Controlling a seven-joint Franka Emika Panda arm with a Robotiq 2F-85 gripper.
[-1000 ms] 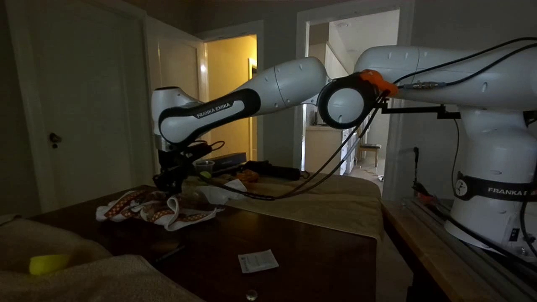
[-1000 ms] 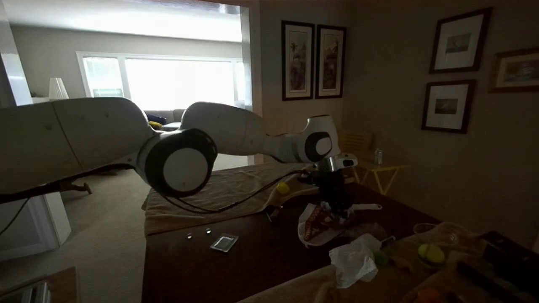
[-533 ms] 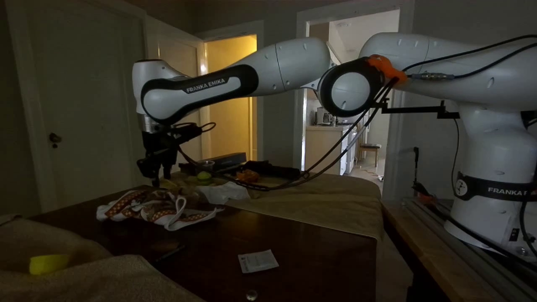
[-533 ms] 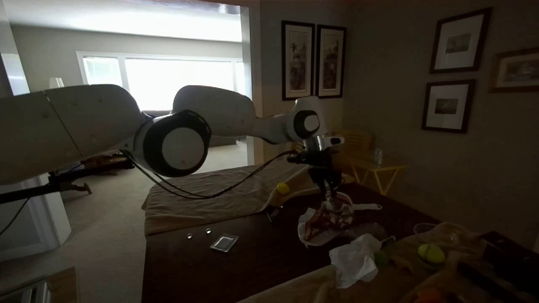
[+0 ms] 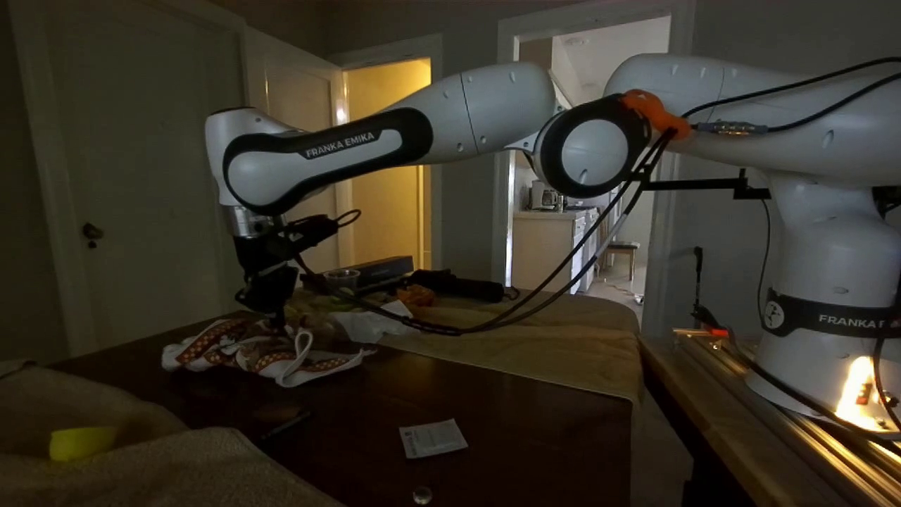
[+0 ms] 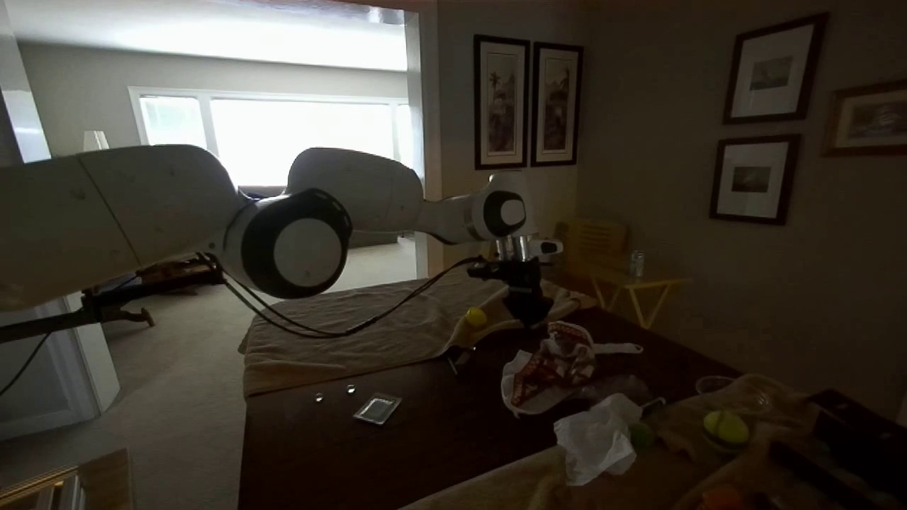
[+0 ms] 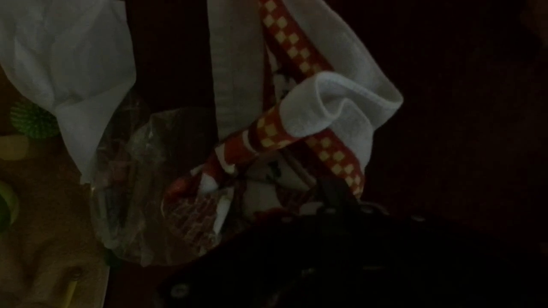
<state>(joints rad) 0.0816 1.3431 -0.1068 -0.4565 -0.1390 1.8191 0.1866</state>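
Patterned towel (image 6: 551, 372): white, with red-orange checkered bands; lies crumpled on the dark wooden table (image 6: 425, 439), one fold curled up into a loop in the wrist view. All clock directions below are taken from it.

Gripper (image 6: 528, 323): black, pointing down, closed, fingertips drawn together; at eleven o'clock in an exterior view, tips just beside the towel and apart from its outline there.

White handle (image 6: 618, 348): between two and three o'clock in an exterior view; inner end hidden by the towel.

Clear plastic bag (image 7: 141, 205): eight o'clock in the wrist view, close against the towel.

Crumpled white sheet (image 7: 77, 64): ten o'clock in the wrist view.

Green spiky ball (image 7: 33, 119): nine o'clock in the wrist view, beside the white sheet.

Dark slim object (image 5: 285, 426): five o'clock in an exterior view, kind unclear.

Flat square packet (image 6: 378, 409): between eight and nine o'clock in an exterior view, well apart from the towel.

Two small clear pieces (image 6: 319, 397): nine o'clock in an exterior view, near the packet.

Yellow object (image 6: 475, 317): ten o'clock in an exterior view, on a tan cloth (image 6: 319, 361).

Yellow-green round object (image 6: 723, 428): four o'clock in an exterior view.
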